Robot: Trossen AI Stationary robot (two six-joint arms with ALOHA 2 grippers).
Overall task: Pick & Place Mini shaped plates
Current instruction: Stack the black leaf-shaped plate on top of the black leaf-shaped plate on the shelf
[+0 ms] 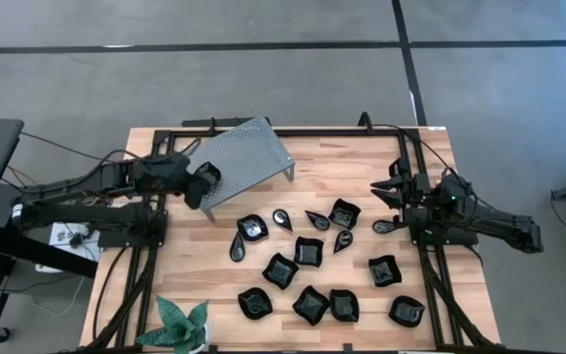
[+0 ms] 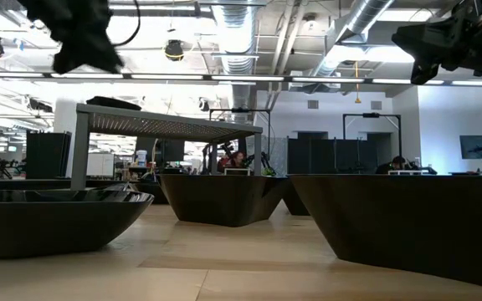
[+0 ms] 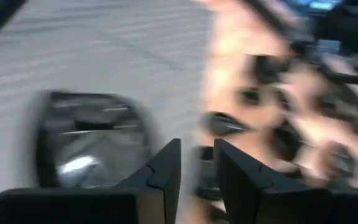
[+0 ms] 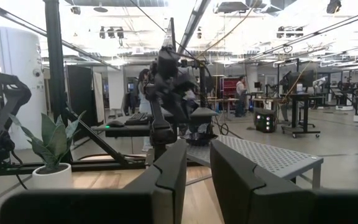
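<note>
Left wrist view showed me the left gripper (image 3: 196,171) with its two dark fingers a narrow gap apart and nothing between them; a glossy black plate (image 3: 92,137) lay just beside them on the grey perforated stand (image 3: 104,50), blurred. From above, that gripper (image 1: 204,182) hung over the stand's (image 1: 249,152) lower left edge, with that plate (image 1: 209,173) dark beneath it. My right gripper (image 1: 398,195) waited at the table's right side, raised, beside a teardrop plate (image 1: 385,226); in its own wrist view its fingers (image 4: 169,174) stood slightly apart around nothing. The other mini shaped plates (image 1: 308,280) lay scattered over the wooden table (image 1: 460,295), between the arms and toward the near edge. A green leafy plant (image 1: 183,324) sat at the table's near left corner.
</note>
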